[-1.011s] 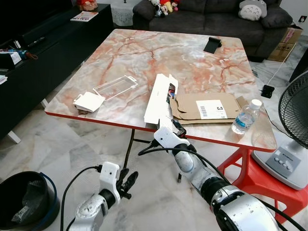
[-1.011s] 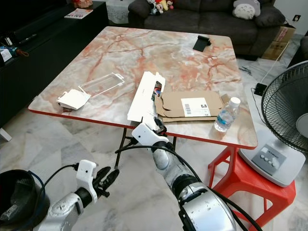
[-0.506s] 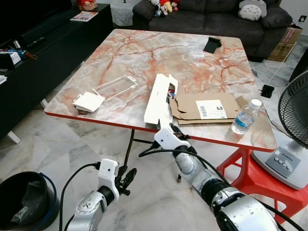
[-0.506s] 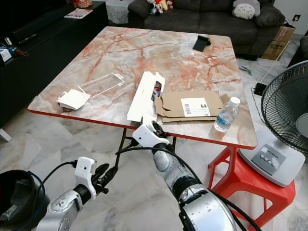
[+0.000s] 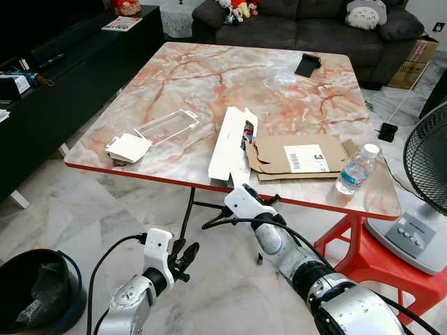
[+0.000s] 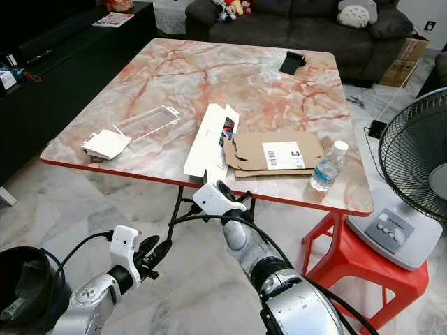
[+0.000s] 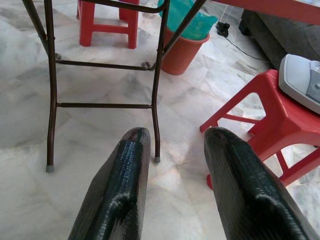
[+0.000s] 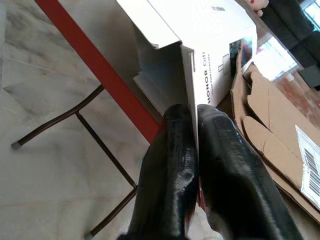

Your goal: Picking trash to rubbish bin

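Two grippers are in play. The right gripper (image 8: 196, 131) is up at the near edge of the table (image 5: 209, 91), fingers pinched tight on a thin wall of the white box (image 5: 230, 143), which lies long-ways on the marble with its end hanging over the red rim. Right beside the box sits flattened cardboard (image 5: 297, 155) with a shipping label, and a water bottle (image 5: 357, 169) stands near the table's right corner. Over on the left part of the tabletop there's a clear plastic tray (image 5: 167, 126) and a small white carton (image 5: 128, 147), close together. The left gripper (image 7: 172, 155) hangs low over the floor with its fingers spread apart, holding nothing. The black bin (image 5: 38, 292) sits on the floor at lower left, well apart from the box.
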